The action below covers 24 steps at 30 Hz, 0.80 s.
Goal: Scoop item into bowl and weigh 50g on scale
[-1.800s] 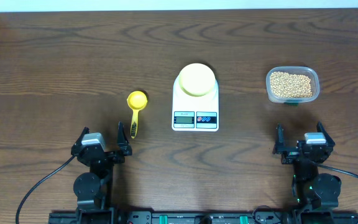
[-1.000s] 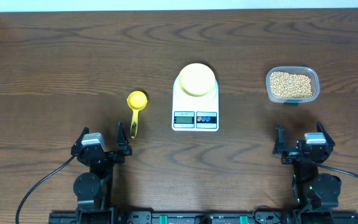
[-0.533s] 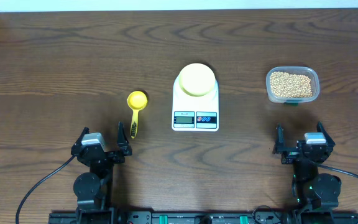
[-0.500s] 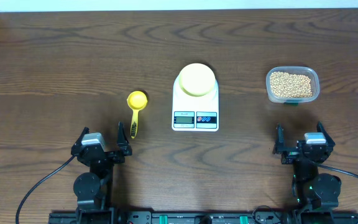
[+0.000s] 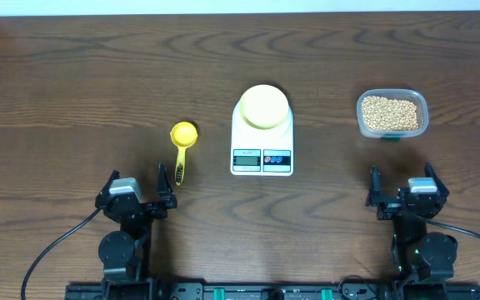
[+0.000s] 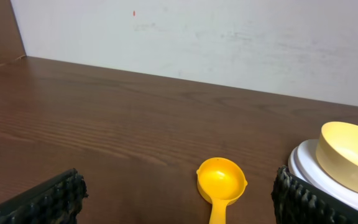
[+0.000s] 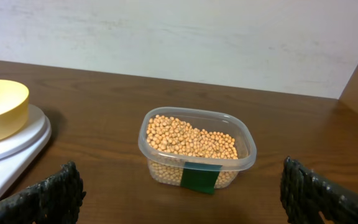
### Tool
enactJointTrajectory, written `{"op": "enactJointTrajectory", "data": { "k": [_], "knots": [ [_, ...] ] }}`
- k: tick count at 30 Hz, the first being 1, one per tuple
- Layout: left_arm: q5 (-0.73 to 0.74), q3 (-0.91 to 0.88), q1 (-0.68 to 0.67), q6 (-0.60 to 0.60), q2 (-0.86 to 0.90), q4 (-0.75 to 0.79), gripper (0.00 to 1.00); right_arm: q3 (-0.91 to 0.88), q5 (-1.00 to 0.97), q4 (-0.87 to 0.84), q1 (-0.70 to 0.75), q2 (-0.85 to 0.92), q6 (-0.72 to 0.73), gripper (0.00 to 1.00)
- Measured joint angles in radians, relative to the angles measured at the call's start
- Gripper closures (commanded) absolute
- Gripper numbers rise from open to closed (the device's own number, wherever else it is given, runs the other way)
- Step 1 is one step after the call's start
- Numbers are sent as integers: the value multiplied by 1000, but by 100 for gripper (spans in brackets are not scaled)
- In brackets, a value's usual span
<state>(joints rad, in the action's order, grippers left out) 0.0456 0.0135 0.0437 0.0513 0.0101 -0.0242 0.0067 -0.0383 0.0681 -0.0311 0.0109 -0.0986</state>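
1. At the center of the overhead frame, a white scale (image 5: 240, 140) sits on a dark wooden table (image 5: 82, 75). Its grey display (image 5: 247, 157) and 3 round buttons (image 5: 277, 157) face the lower edge of the frame.
2. A pale-yellow bowl (image 5: 263, 106) stands upright on the scale's round platform, over the upper half of the scale. In the left wrist view it appears at the right edge of the frame.
3. At the upper right of the overhead frame, tan beans (image 5: 390, 112) fill a clear rectangular container (image 7: 191, 112), well apart from the scale. A green label (image 7: 199, 176) marks the container's near wall in the right wrist view.
4. Left of the scale lies a bright yellow scoop (image 5: 182, 142), its round cup toward the top of the frame and its handle pointing toward the lower edge. It rests flat on the wood, near the scale without touching it.
5. At the lower left, the left gripper (image 5: 134, 188) hovers over the table with its claw spread wide and nothing between the black ribbed fingers (image 6: 55, 198). The scoop's handle ends just to the right of its right finger.
6. At the lower right, the right gripper (image 5: 401, 187) is likewise spread wide and grips nothing. Its fingers (image 7: 48, 196) frame the container, which stands ahead of it and apart.
7. A white wall (image 7: 179, 37) runs behind the table's far edge in both wrist views.
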Motion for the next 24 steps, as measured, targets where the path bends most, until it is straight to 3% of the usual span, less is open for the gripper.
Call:
{"op": "enactJointTrajectory", "data": {
  "k": [24],
  "knots": [
    [8,0,0,23,0,11,2,0,0,0,0,0,0,1]
  ]
}}
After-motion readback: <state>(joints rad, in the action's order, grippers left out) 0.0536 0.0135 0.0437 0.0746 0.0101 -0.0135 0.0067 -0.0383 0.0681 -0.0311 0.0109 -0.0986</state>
